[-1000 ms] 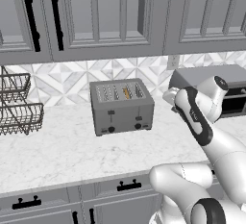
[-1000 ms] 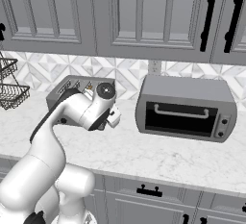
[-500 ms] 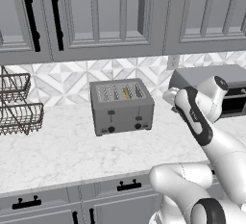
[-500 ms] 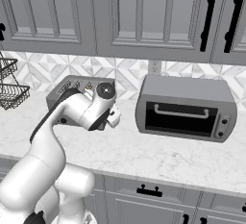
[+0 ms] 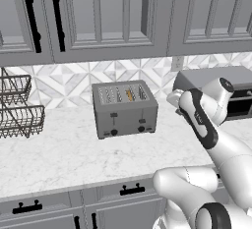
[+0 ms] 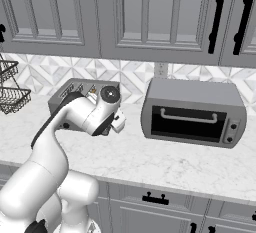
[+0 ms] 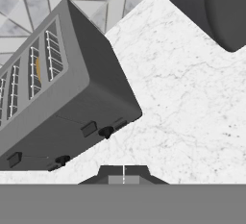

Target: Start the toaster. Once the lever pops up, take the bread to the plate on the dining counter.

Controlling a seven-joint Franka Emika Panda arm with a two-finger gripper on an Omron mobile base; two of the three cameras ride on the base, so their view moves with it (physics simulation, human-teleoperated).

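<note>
Hand view shows me the gripper (image 7: 123, 174) with its tips pressed together on nothing, low at 6 o'clock. From it the toaster (image 7: 57, 103) sits on the counter (image 7: 192, 107) at about 10 o'clock, tilted in this picture. I see the bread (image 5: 130, 95) as an orange sliver inside one top slot.

Your white arm (image 5: 216, 144) rose from the base, bent at the elbow and reached forward and down. Your gripper (image 7: 123, 172) was closed, fingertips pressed together, holding nothing.
</note>
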